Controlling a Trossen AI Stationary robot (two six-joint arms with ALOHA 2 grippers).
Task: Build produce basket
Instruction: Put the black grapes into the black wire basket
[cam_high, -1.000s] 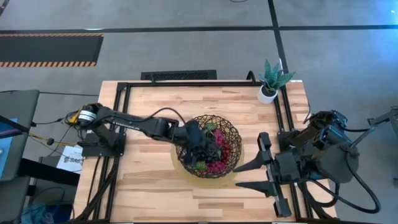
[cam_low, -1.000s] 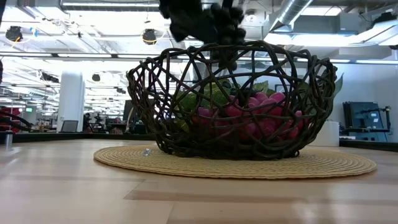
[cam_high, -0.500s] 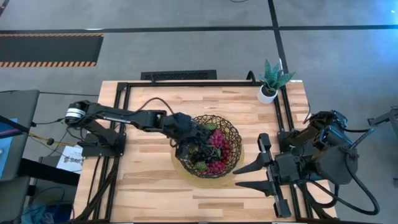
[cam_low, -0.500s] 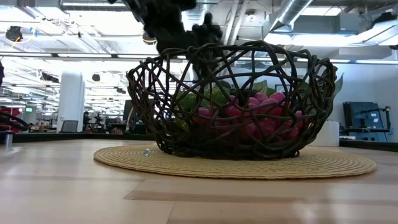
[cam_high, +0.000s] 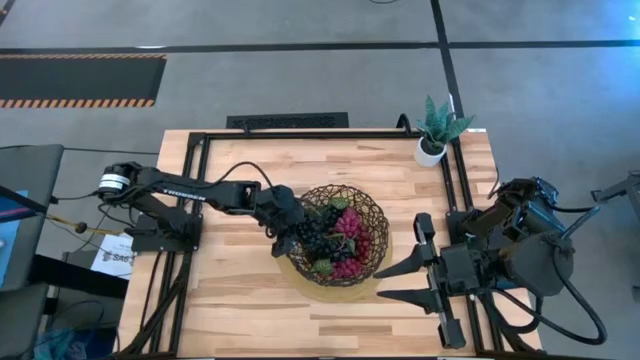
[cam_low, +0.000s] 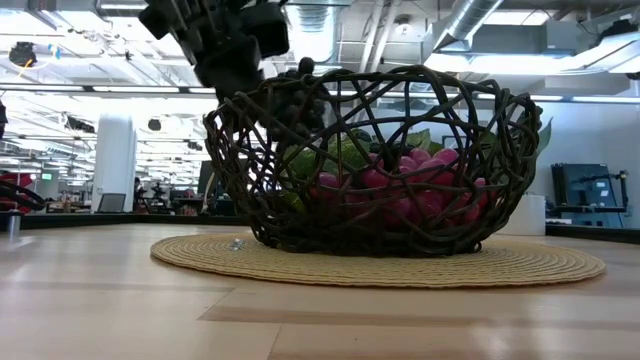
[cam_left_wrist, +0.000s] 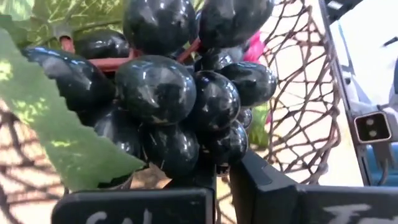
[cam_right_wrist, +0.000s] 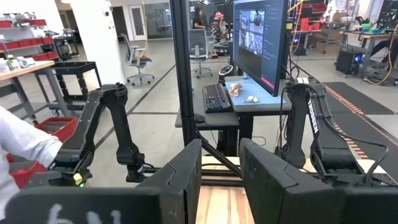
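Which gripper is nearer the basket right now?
Left. The left gripper is at the basket's left rim by a dark grape bunch; the right gripper waits apart on the basket's right.

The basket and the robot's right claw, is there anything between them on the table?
Just the edge of the straw placemat. In the high view only that edge and bare wood show between the basket and the right gripper. The potted plant stands off at the far corner.
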